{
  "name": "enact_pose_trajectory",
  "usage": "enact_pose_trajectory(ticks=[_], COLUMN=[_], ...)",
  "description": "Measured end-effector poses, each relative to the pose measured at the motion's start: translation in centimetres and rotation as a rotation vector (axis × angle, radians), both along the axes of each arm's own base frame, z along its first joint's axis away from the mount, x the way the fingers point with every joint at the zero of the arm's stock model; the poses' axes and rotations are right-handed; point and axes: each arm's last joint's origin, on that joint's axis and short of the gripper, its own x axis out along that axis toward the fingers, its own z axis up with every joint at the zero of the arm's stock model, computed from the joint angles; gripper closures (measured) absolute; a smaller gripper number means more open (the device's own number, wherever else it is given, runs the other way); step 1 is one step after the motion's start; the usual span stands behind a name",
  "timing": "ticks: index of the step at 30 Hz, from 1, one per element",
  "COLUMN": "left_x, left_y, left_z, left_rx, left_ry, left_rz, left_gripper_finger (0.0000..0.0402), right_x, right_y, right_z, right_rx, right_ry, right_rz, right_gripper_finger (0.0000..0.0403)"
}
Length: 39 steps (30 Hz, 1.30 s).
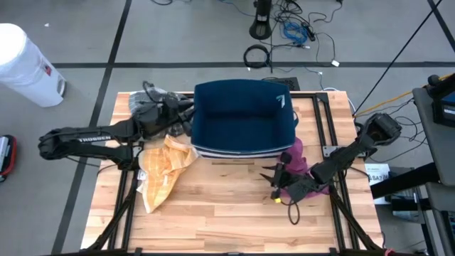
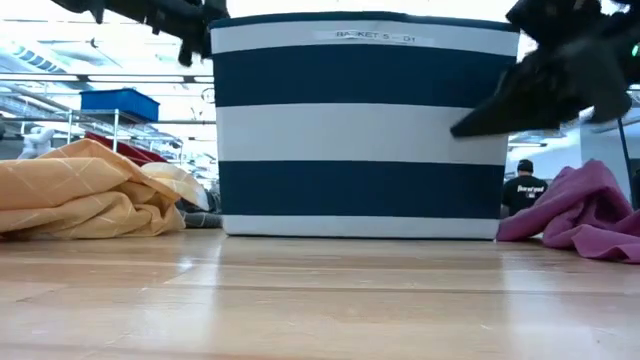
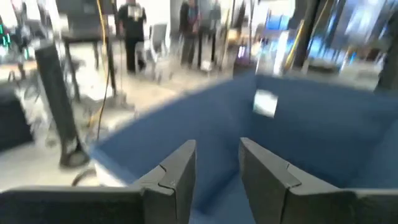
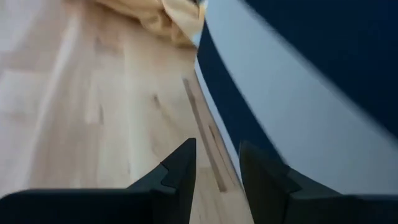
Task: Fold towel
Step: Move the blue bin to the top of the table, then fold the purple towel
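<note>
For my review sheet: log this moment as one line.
left gripper: open, empty, at basket rim | right gripper: open, empty, over table | orange towel: crumpled | pink towel: crumpled

Both arms are dark, near black, built of slim tubular links with bulkier joint housings. The left arm (image 1: 92,137) carries white lettering along its link. Each claw has two flat, angular dark fingers (image 3: 177,180) with stepped inner edges and blunt tips.

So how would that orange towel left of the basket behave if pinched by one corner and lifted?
The orange towel lies crumpled in soft folds, so it would likely drape limply. It looks light, and probably drags across the table rather than sliding neatly.
</note>
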Motion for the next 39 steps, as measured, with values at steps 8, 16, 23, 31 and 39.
enact_pose_trajectory(ticks=[8,16,23,31,39], left_x=[-1.2,-1.0,-0.3,2.0,4.4], left_y=[-1.0,-4.8,-8.6,-11.3,-12.7], left_z=[1.2,1.8,1.2,-1.7,-3.9], left_rx=[0.072,0.183,0.227,0.165,0.173], left_ry=[-0.022,-0.040,-0.015,0.133,0.195], left_rz=[-0.033,-0.484,-0.705,-0.808,-0.833], left_gripper_finger=[0.0273,0.0273,0.0273,0.0273,0.0273], right_x=[-3.7,-7.6,-8.9,-10.0,-9.5], right_y=[0.2,-2.2,-3.3,-4.0,-3.5], right_z=[3.4,2.8,4.6,4.2,3.4], right_rx=[0.046,0.231,0.206,0.284,0.279], right_ry=[-0.022,0.209,0.385,0.590,0.637], right_rz=[0.089,0.022,-0.061,-0.145,-0.164], right_gripper_finger=[0.0289,0.0234,0.0217,0.0219,0.0228])
